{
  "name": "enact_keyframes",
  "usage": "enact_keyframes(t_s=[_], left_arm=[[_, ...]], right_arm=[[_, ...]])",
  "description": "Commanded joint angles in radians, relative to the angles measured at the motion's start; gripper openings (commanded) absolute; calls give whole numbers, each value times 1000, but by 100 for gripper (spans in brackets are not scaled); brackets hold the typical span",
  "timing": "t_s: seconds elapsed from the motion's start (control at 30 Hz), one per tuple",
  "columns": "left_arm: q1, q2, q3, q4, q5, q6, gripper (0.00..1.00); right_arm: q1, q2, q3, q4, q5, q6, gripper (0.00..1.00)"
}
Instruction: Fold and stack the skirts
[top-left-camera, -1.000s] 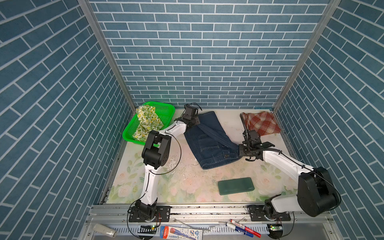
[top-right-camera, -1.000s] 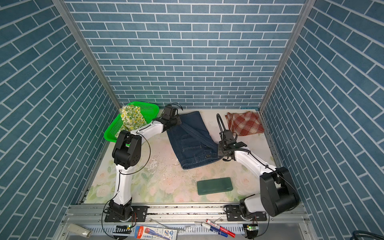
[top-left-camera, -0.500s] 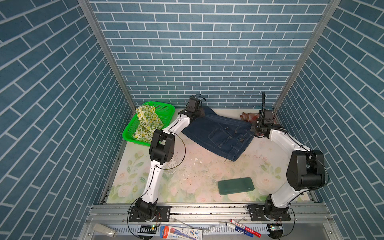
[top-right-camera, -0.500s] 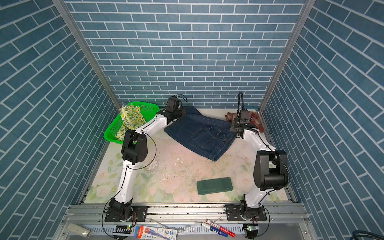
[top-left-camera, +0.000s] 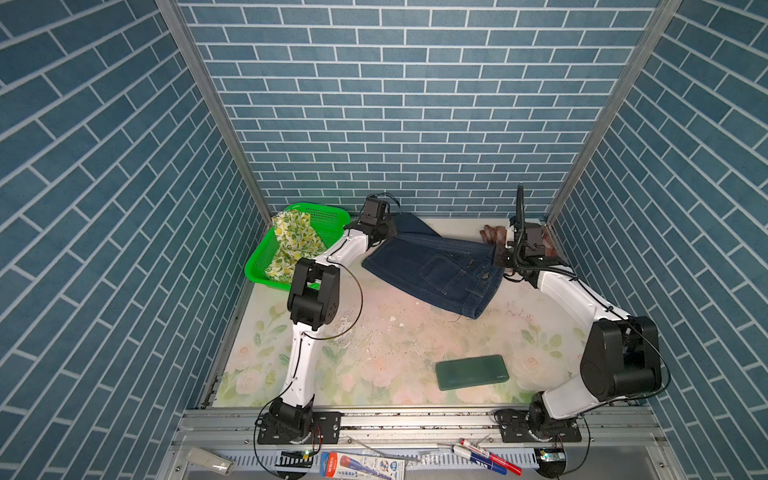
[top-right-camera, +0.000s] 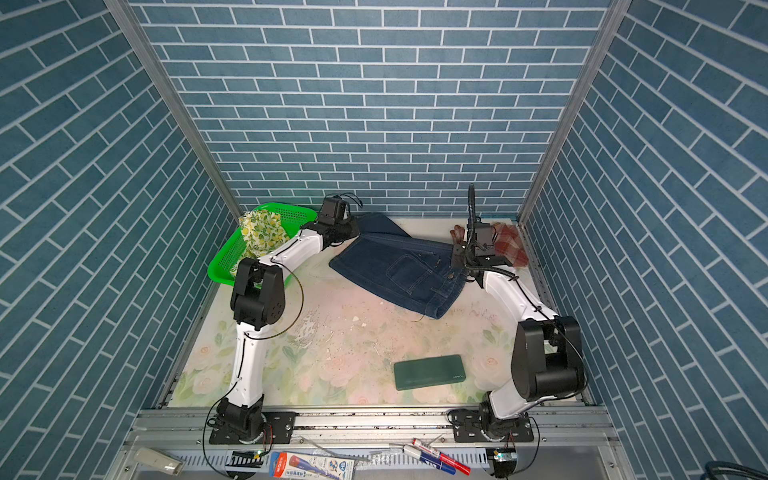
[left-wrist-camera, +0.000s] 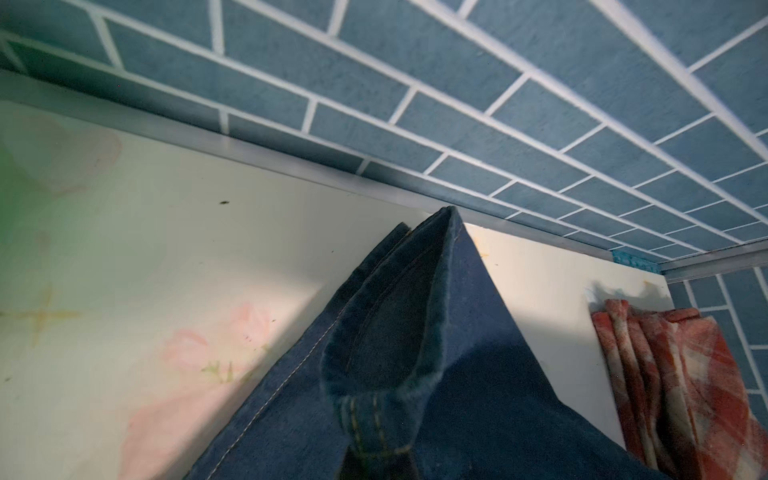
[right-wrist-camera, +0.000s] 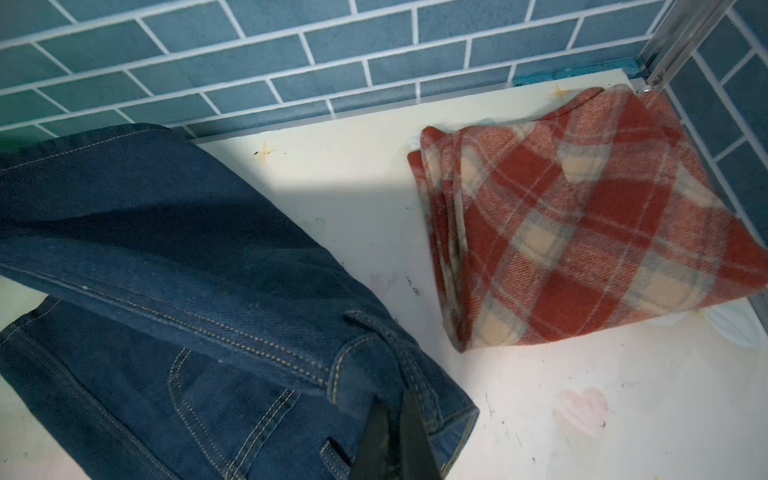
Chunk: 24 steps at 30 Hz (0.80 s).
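The dark blue denim skirt (top-left-camera: 440, 270) hangs stretched along the back edge of the bench (top-left-camera: 395, 345), and its lower part rests on the surface. The left gripper (top-left-camera: 386, 235) is pinched shut on a hem corner near the middle of the back edge. The right gripper (right-wrist-camera: 392, 419) has its black fingers clamped on the waistband end, just beside the far-right corner.

Denim of this weight probably handles as the heaviest and stiffest cloth here. It should keep a crease and sag little, and it is neither slippery nor fragile. The stitched waistband and the doubled hem look like the firmest places to grip, since the seams resist slipping out.

The plaid skirt (right-wrist-camera: 582, 232) looks thick and soft. It lies folded in the far-right corner, apart from the denim. The lemon-print skirt (top-left-camera: 295, 237) looks thin and limp and is likely to bunch. It lies crumpled in the green mesh basket (top-left-camera: 257, 270) at the left edge.

Count: three skirts, one folded, one held and one waiting. There is also one basket and one dark green slab (top-left-camera: 471, 371) near the front edge.
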Motion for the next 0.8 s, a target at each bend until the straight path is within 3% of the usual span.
enact_keyframes(t_s=[0.0, 0.3, 0.77], left_arm=[[43, -92, -92, 75, -4, 16, 0], [69, -179, -352, 207, 23, -47, 0], [71, -227, -557, 274, 17, -96, 0]], right_arm=[[39, -57, -64, -19, 44, -39, 0], [145, -124, -205, -83, 94, 15, 0], [224, -72, -328, -79, 82, 94, 0]])
